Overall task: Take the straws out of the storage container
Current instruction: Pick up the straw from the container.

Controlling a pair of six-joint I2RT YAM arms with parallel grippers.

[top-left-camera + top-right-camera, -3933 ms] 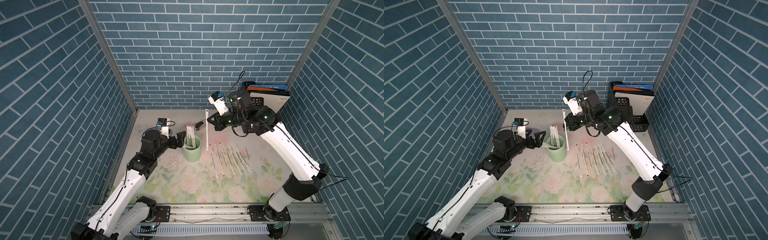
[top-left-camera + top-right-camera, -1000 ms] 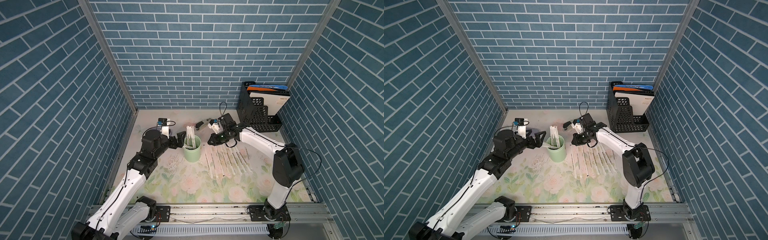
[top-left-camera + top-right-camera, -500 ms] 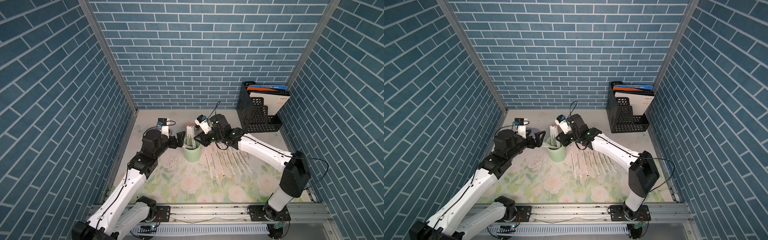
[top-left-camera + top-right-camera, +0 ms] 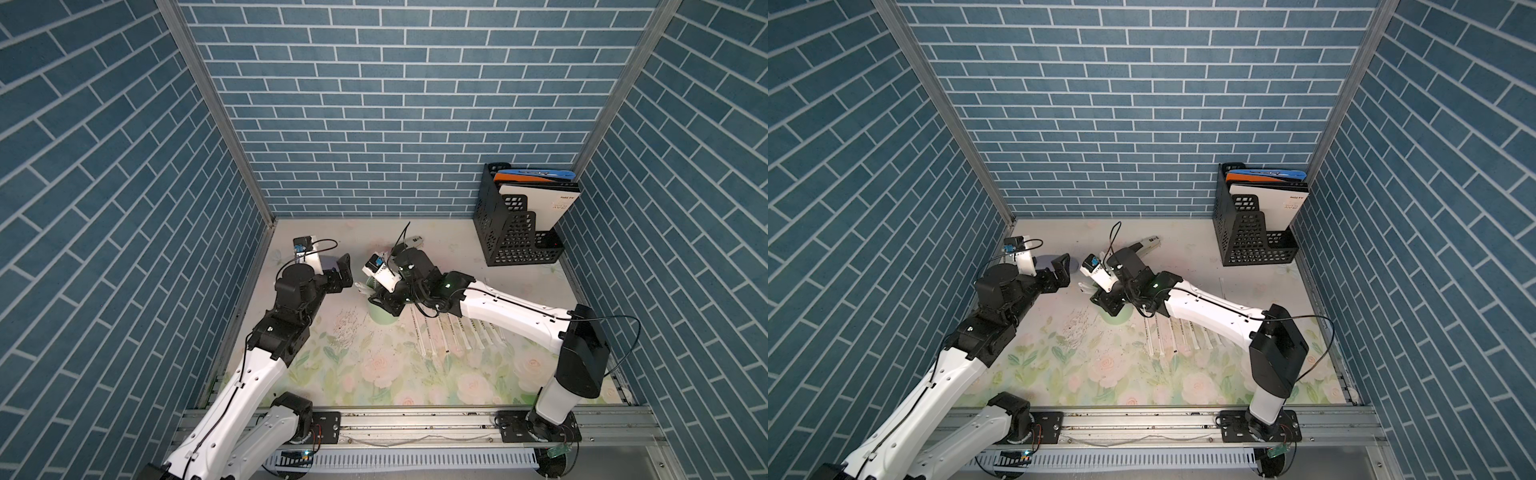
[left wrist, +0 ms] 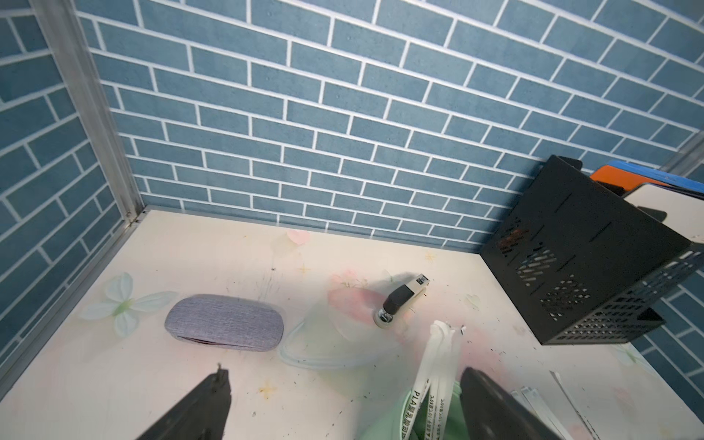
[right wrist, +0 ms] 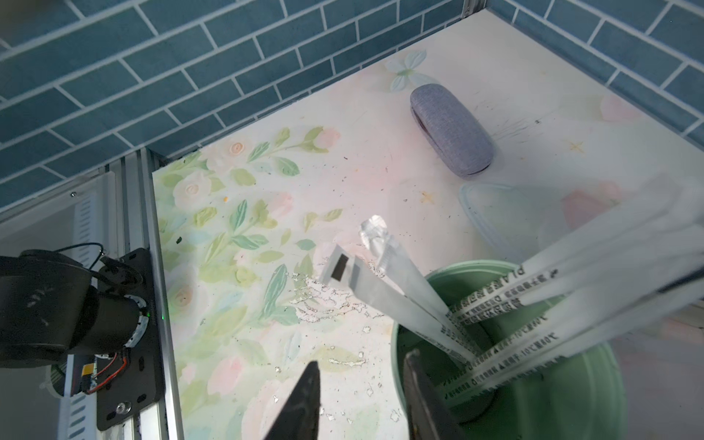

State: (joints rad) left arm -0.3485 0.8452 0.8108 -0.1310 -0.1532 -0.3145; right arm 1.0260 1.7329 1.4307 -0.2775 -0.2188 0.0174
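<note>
The storage container [image 4: 380,318] [image 4: 1113,318] is a pale green cup standing mid-table, mostly covered by my right wrist in both top views. Several white printed straws [image 6: 552,293] [image 5: 438,362] lean out of it. More straws [image 4: 449,336] [image 4: 1177,336] lie side by side on the mat to its right. My right gripper [image 6: 362,362] [image 4: 376,301] hangs over the cup's [image 6: 594,381] rim, open, with one finger above the mat and the other above the rim; nothing is between them. My left gripper [image 5: 343,375] [image 4: 345,276] stands wide open just left of the cup [image 5: 384,423], holding nothing.
A grey fabric case [image 5: 224,322] [image 6: 451,129] lies at the back left, with a clear lid [image 5: 324,343] beside it. A stapler [image 5: 404,299] [image 4: 411,241] lies behind the cup. A black perforated file holder [image 4: 515,232] with folders stands in the back right corner.
My right arm has swung left from the row of laid-down straws to above the cup, and its jaws have opened. The left arm has moved slightly left.
</note>
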